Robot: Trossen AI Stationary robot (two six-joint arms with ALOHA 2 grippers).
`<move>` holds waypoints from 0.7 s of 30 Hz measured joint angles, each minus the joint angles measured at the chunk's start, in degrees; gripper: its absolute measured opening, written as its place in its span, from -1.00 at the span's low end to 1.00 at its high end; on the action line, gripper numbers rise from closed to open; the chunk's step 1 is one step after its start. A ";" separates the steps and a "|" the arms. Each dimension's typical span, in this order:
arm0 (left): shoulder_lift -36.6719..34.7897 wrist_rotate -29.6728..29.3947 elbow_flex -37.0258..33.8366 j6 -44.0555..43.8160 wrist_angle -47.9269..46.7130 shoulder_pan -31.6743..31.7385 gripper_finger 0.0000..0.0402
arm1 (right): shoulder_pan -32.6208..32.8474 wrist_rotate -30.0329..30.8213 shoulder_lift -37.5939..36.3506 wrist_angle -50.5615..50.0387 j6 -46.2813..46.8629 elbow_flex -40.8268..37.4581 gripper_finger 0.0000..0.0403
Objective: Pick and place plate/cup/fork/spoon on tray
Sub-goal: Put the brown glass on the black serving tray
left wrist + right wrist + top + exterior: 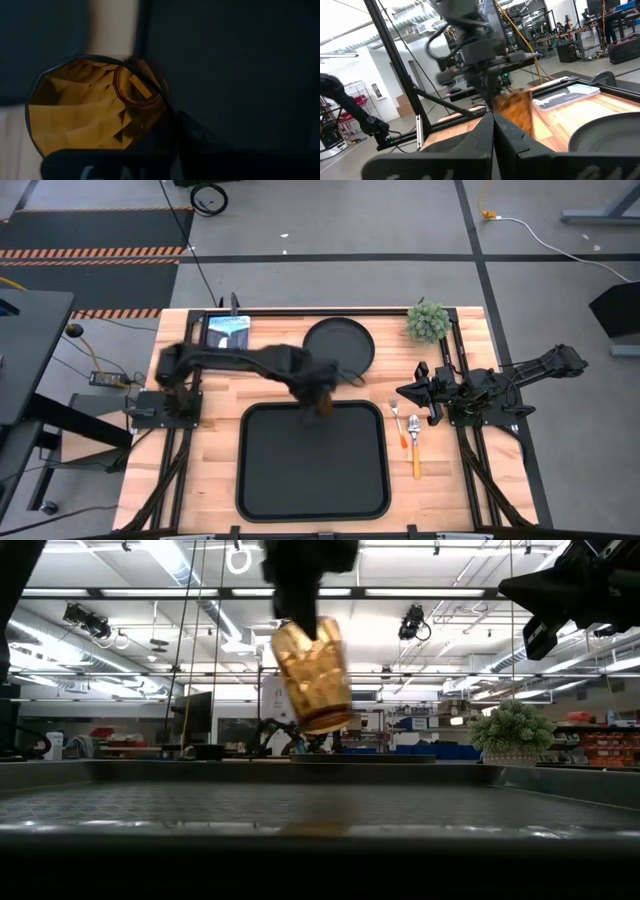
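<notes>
My left gripper [320, 398] is shut on the amber cup [312, 675] and holds it in the air above the far edge of the black tray [255, 480]. The cup also shows in the right wrist view [517, 112]. The round black plate [338, 343] lies flat on the table beyond the tray. The fork [397, 425] and the spoon [415, 445] lie flat on the table right of the tray. My right gripper [412, 392] waits shut near the table's right side, beyond the fork and spoon. My left gripper holds the cup by its wall at the rim [167, 112], coming from above with its fingers pointing down. One finger [200, 145] lies outside the wall; the other seems to be at the open mouth. The cup hangs tilted below the fingers, clear of the tray.
A small potted plant [428, 321] stands at the table's far right corner. A book [227, 332] lies at the far left. The tray's floor [312, 470] is bare. The arm bases stand at the table's left and right edges.
</notes>
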 joint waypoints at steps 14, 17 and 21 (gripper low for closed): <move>14.80 -5.70 10.10 18.33 0.68 -11.55 -0.92 | -0.01 0.00 0.01 -0.02 -0.01 0.01 -0.92; 15.70 -9.76 10.13 21.58 1.05 -12.87 -0.92 | -0.02 0.00 0.02 -0.02 -0.02 0.02 -0.92; 16.08 -11.91 10.15 25.09 1.37 -14.15 -0.86 | -0.02 0.00 0.01 -0.02 -0.01 0.01 -0.92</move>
